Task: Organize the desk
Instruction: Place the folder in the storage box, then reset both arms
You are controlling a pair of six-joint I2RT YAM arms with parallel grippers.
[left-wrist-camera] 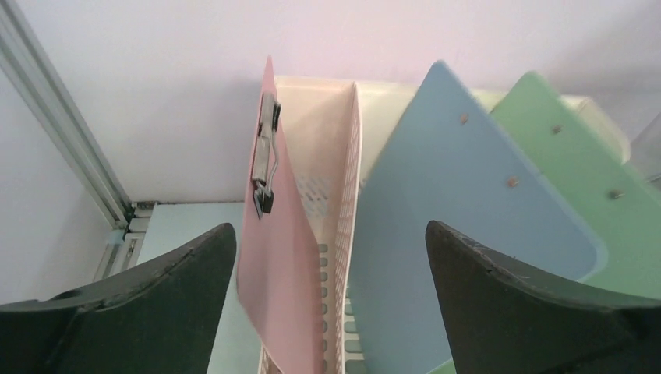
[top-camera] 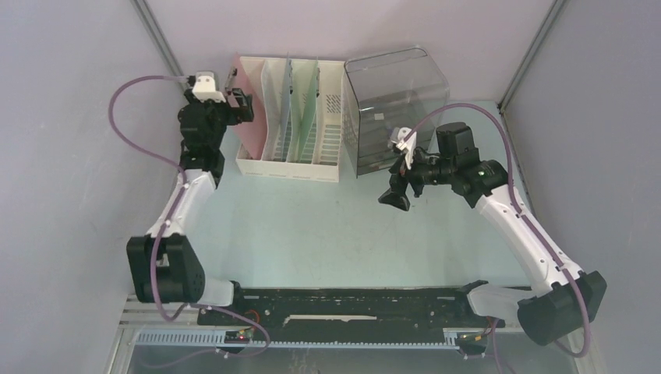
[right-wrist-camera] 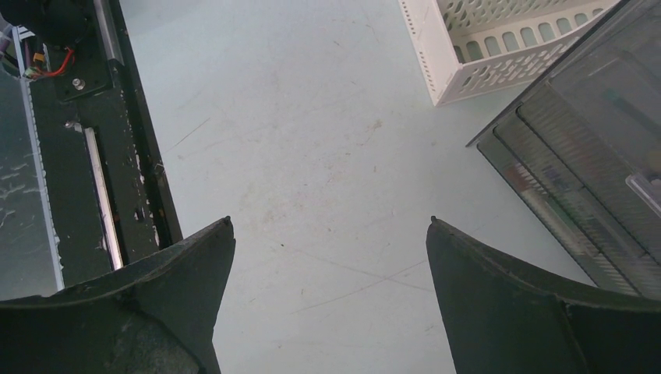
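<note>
- The desk [top-camera: 312, 226] is the big pale green top. It lies flat under both arms and runs from the grey wall on the left to the grey wall on the right.
- My left gripper [left-wrist-camera: 329, 226] is up at the far left corner of the desk, over the left end of the white file rack [top-camera: 331, 148]. Its two black fingers [left-wrist-camera: 156, 304] are spread wide and pinch nothing.
- A pink clipboard [left-wrist-camera: 284, 273] stands on its edge at the left end of the rack and leans a little to the left. In the left wrist view it shows between my spread fingers. Its metal clip [left-wrist-camera: 265, 156] is at the top.
- A blue clipboard [left-wrist-camera: 468, 218] stands in the next slot to the right.
- A green clipboard [left-wrist-camera: 585, 179] stands right of the blue one, in the same rack.
- A see-through grey plastic box [top-camera: 397, 93] sits on the desk just beside the right side of the rack, against the back wall.
- My right gripper [right-wrist-camera: 329, 222] hangs over bare desk in front of that box. Its fingers are spread wide and nothing is between them.
- A black rail [top-camera: 351, 304] runs along the near edge of the desk, between the two arm bases.
</note>
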